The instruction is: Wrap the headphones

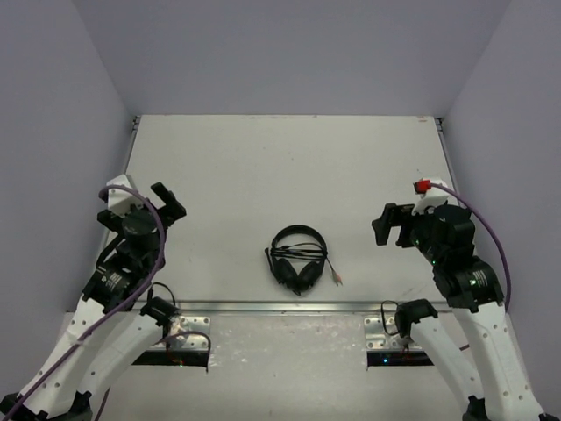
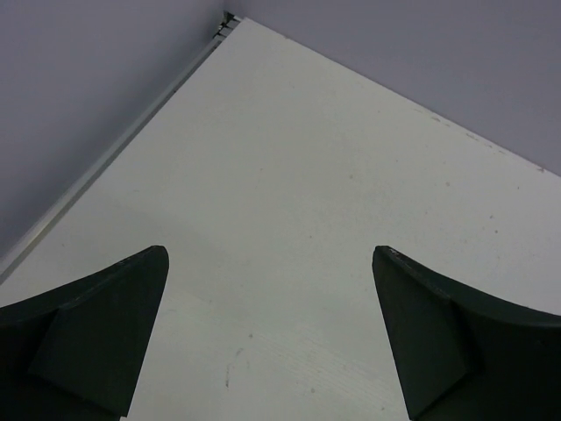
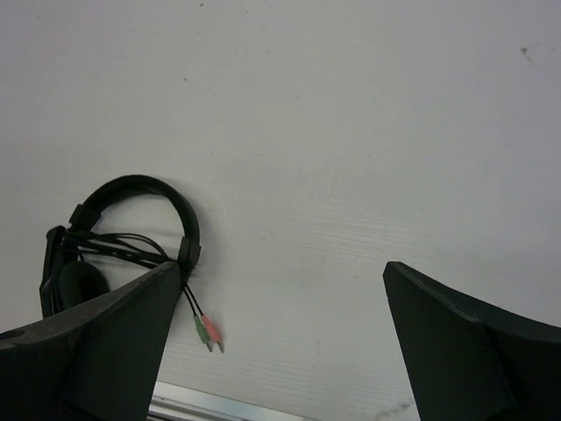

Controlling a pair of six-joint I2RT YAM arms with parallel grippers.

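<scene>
— While both arms hang out at the sides, where are the headphones [image 1: 298, 256]?
— Flat on the bench [image 1: 263, 158], near its front edge, about midway between the arms and touched by neither.
— And the cable [image 3: 114, 246]?
— Bunched in strands across the space inside the headband. Its two plugs [image 3: 209, 333], one green and one pink, lie on the bench just right of the headphones.
— Left fingers [image 2: 96, 333]?
— Spread wide over bare bench near the left wall, holding nothing.
— Right fingers [image 3: 473, 342]?
— Spread wide too, and empty. They are well apart from the headphones, which show partly behind one finger in the right wrist view.
</scene>
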